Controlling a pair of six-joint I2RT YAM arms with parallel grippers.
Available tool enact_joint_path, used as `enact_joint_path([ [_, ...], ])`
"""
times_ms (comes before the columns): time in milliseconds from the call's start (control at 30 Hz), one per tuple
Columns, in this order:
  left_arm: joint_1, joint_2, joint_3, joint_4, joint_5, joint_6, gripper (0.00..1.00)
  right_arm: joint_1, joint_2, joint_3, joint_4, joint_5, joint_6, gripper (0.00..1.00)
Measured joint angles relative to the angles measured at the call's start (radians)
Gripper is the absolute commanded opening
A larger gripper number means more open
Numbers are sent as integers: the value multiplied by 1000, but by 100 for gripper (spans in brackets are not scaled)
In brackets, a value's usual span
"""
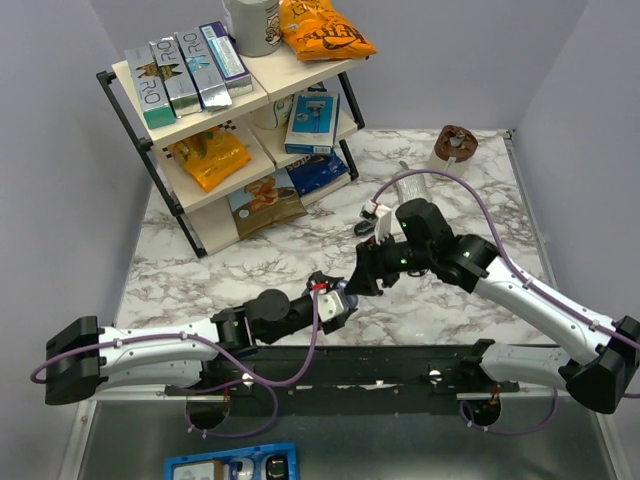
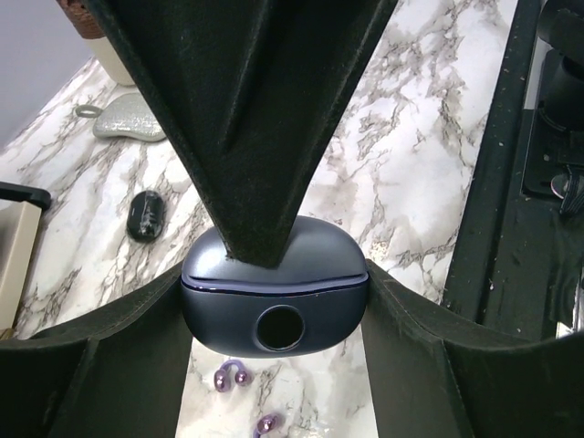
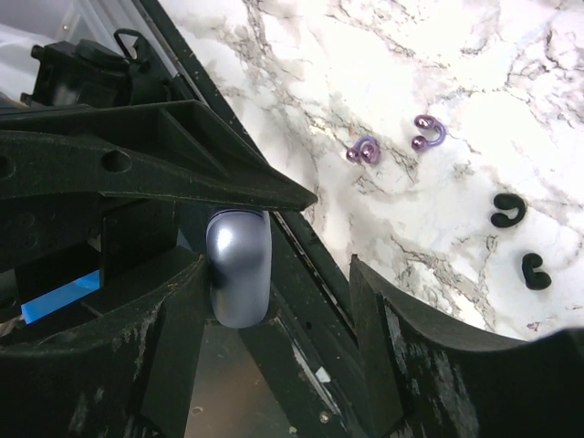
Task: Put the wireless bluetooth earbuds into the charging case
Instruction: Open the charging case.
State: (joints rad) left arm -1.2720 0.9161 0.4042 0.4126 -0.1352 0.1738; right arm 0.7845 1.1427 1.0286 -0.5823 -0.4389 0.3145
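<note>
The left gripper (image 2: 274, 315) is clamped on the rounded dark blue plastic charging case (image 2: 274, 274), its lid closed, above the white marble table (image 2: 429, 164). The right gripper (image 3: 287, 301) gapes wide, one finger touching the lid. Two small purple earbuds (image 3: 363, 151) lie on the marble nearby

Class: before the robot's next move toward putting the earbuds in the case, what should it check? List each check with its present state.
1. Dark blue rounded charging case clamped in the left gripper: ok.
2. Case lid open: not ok, the seam looks closed.
3. Right gripper free: ok, open and empty.
4. Two purple hooked earbuds lying loose on the white marble table: ok.
5. Purple pair, rather than the black earbud pair, belongs to this case: cannot tell.
</note>
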Motion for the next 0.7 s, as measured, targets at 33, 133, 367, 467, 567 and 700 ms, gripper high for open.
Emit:
enact_joint_path([
  [33,0,-3,-3,0,-3,-1,0,1,-2,0,1,5,1,69],
  [133,0,-15,-12,-4,-8,-3,0,1,-4,-1,1,15,2,69],
  [367,0,-30,-26,-16,-16,-8,0,1,-11,-6,0,48,3,69],
  [467,0,-35,-27,-20,-22,-10,0,1,-19,-7,-3,67,4,70],
  [567,0,-43,-27,-19,-26,-11,0,1,-37,-8,-6,87,6,71],
  [700,0,-51,-27,-5,-29,-10,0,0,-64,-19,4,79,7,73],
])
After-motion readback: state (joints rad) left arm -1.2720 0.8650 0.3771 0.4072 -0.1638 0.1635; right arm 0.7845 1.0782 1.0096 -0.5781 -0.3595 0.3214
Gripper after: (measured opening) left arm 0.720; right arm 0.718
